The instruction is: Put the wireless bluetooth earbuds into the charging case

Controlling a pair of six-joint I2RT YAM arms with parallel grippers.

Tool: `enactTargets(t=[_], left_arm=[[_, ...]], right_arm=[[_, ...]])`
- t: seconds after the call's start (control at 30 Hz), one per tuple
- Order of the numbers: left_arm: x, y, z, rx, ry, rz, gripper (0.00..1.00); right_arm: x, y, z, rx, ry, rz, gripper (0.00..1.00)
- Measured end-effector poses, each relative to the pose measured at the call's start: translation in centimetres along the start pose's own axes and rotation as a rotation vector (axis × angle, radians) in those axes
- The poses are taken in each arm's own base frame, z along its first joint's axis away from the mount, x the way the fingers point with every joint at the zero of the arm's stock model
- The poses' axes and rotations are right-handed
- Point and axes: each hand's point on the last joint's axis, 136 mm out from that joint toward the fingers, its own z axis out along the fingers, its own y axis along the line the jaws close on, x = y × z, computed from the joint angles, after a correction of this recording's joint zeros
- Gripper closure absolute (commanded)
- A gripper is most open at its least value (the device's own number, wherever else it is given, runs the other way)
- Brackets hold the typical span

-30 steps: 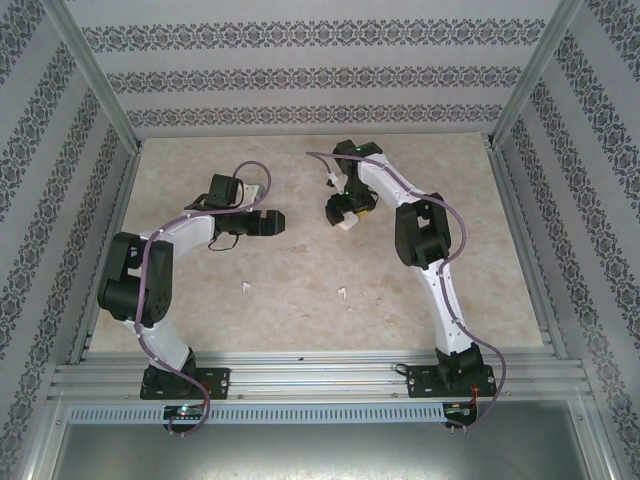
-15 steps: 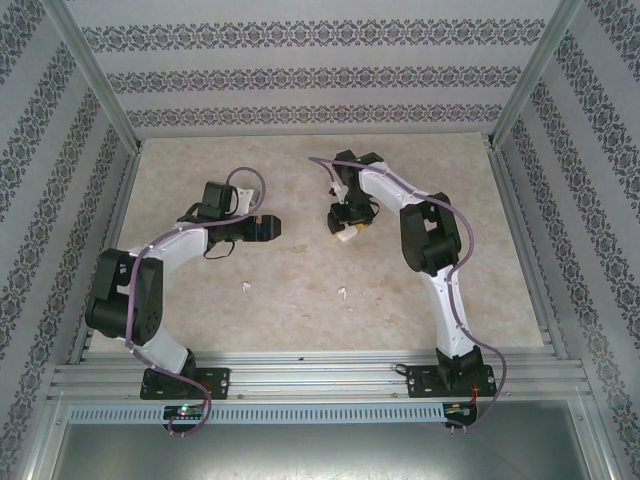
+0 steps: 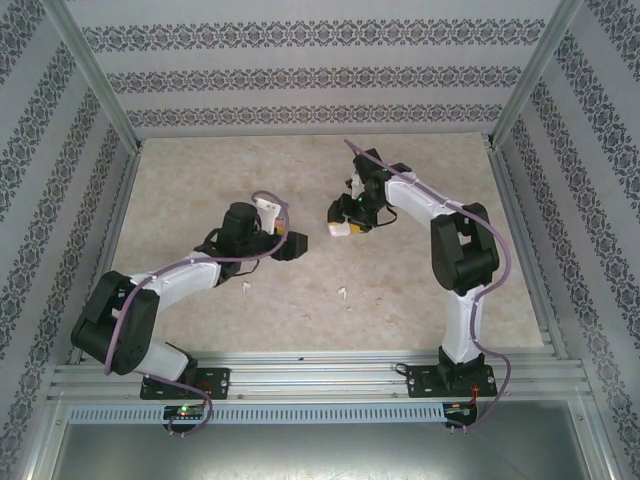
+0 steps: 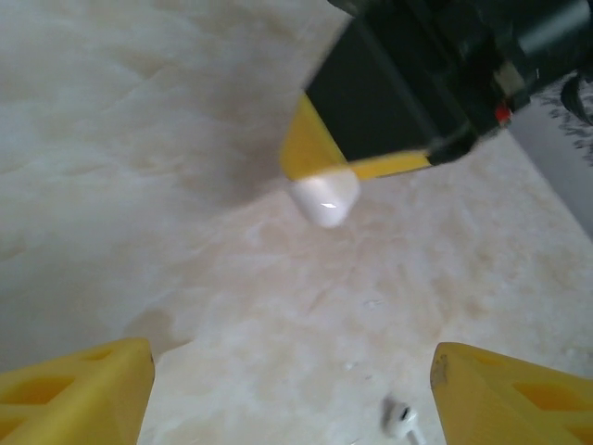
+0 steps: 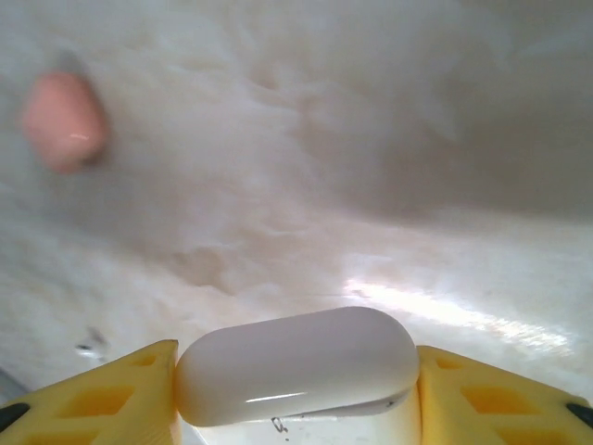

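My right gripper [image 3: 345, 222] is shut on a white pebble-like charging case [image 5: 296, 375], its lid closed, held above the table between the yellow fingers [image 5: 102, 399]. The same case [image 4: 324, 197] shows in the left wrist view, sticking out of the right gripper's jaws. My left gripper [image 3: 297, 244] is open just left of it, with nothing between its fingers [image 4: 83, 389]. One white earbud [image 4: 400, 419] lies on the table near the left gripper's right finger. Two white earbuds [image 3: 246, 288] [image 3: 342, 293] lie on the table in front of the arms. A salmon-pink case [image 5: 63, 120] rests further off on the table.
The table is pale marbled stone [image 3: 200, 180], walled by patterned panels and metal posts [image 3: 95, 80]. A metal rail [image 3: 320, 375] runs along the near edge by the arm bases. Both arms' cables loop over the middle of the table.
My left arm has swung right and slightly back, bringing its open gripper close to the right gripper. The right arm shifted its elbow right and closed its gripper on the white case.
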Motion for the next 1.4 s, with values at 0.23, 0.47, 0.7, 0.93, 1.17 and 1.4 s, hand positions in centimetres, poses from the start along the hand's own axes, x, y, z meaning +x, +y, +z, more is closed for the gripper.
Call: enactTargets(t=[0.23,0.47,0.7,0.93,1.17,1.4], left_arm=[[-1.9,-2.7,1.5,0.082,-0.146,0.016,0.29],[-3.2,-2.8,2.8,0.122,-0.219,-0.013,0.35],[-3.8,-3.3,4.1,0.166,-0.245,-0.043,0.45],[-4.2,-3.3,4.9,0.189,-0.264,-0.06,0.52],[-5.3,-3.6,5.4,0.206,-0.289,-0.059,0.58],[-6.1,-3.9,5.6,0.223,-0.305,-0.071,0.77]], right_arm=[[-0.7,3.9,-3.9,-0.125,-0.101,-0.004,0.5],[0.0,4.3,-4.5,-0.155,-0.105,0.025,0.5],[0.5,4.7,-4.9,-0.175,-0.102,0.035,0.5],[0.7,5.7,-5.9,-0.205,-0.111,0.023,0.51],[0.9,5.6,-5.9,-0.207,-0.112,0.022,0.51],[1.0,5.9,-5.9,-0.209,-0.115,0.014,0.5]])
